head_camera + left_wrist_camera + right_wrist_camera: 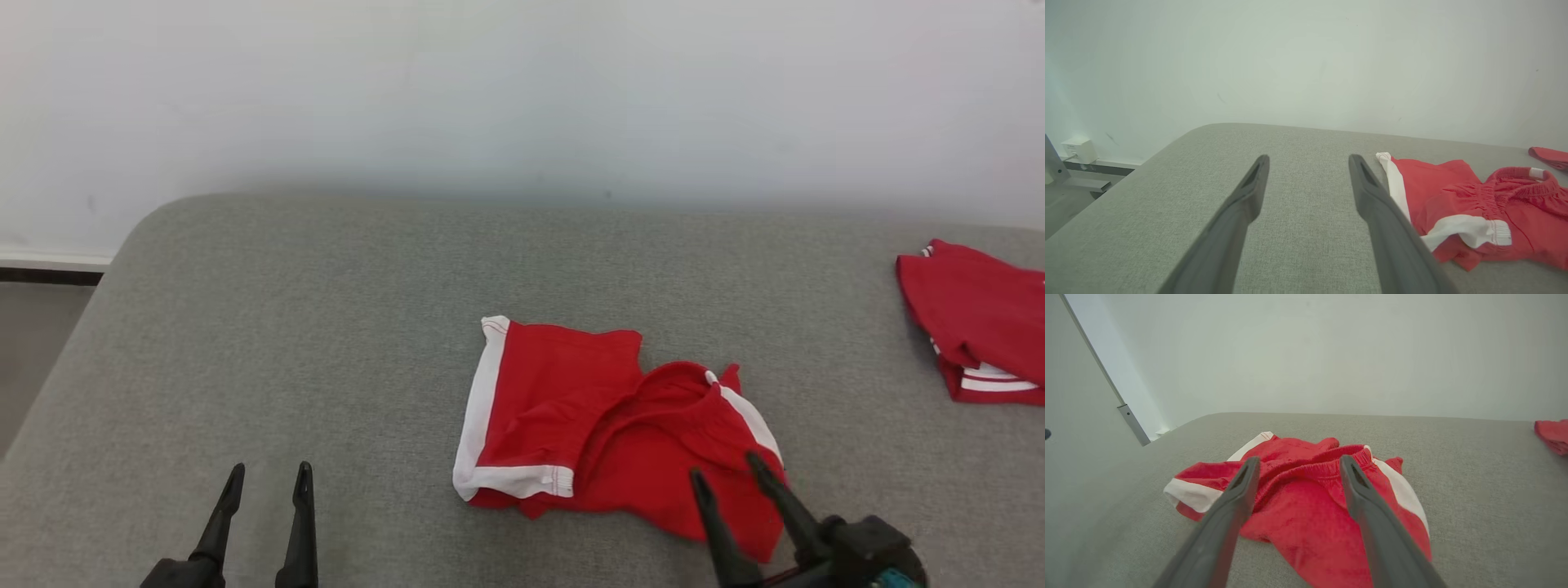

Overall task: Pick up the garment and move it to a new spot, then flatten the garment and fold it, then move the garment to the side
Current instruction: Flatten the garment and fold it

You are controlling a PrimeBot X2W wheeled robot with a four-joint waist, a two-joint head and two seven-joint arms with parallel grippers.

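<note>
1. Pick-up step, not yet grasped: crumpled red garment [604,425] lies center-right on the tabletop [326,343].
2. Right gripper [722,464] spread over the garment's near-right edge; left gripper [271,466] spread, well apart to the left.
3. Next, probably: lower the right gripper and pinch the fabric.

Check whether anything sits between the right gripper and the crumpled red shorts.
Nothing visible does. The right gripper, jaws open, hangs over the near right part of the red shorts. The other red garment lies apart at the far right of the grey surface.

My head camera looks down; both wrist cameras sit low facing the wall [522,98], all sharing the garment [555,408].
</note>
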